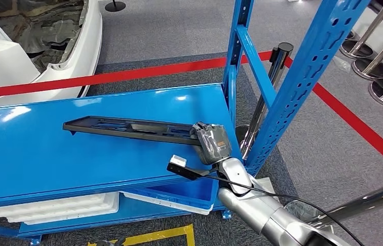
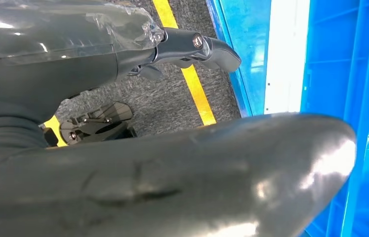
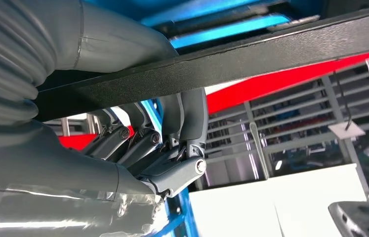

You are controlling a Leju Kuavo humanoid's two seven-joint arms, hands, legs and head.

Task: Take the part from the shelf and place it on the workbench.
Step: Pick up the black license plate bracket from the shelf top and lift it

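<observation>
Right now the right hand (image 1: 211,143) is clenched on one end of the long black part (image 1: 127,129), which stretches away from it across the blue shelf (image 1: 35,148); the right wrist view shows its fingers (image 3: 192,116) hooked around the part's edge. The left hand (image 2: 192,47) hangs low near the floor, fingers loose, grasping nothing. My worry: held at one end, the part could sag, twist free, or clip the blue upright (image 1: 302,87) just beside the hand.

A car-factory showroom or exhibition floor — a blue perforated steel shelving rack (image 1: 302,77) stands on grey carpet (image 1: 174,31), roped off by a red barrier belt (image 1: 127,76) on chrome stanchions (image 1: 379,48), beside a white car body shell (image 1: 4,56).
</observation>
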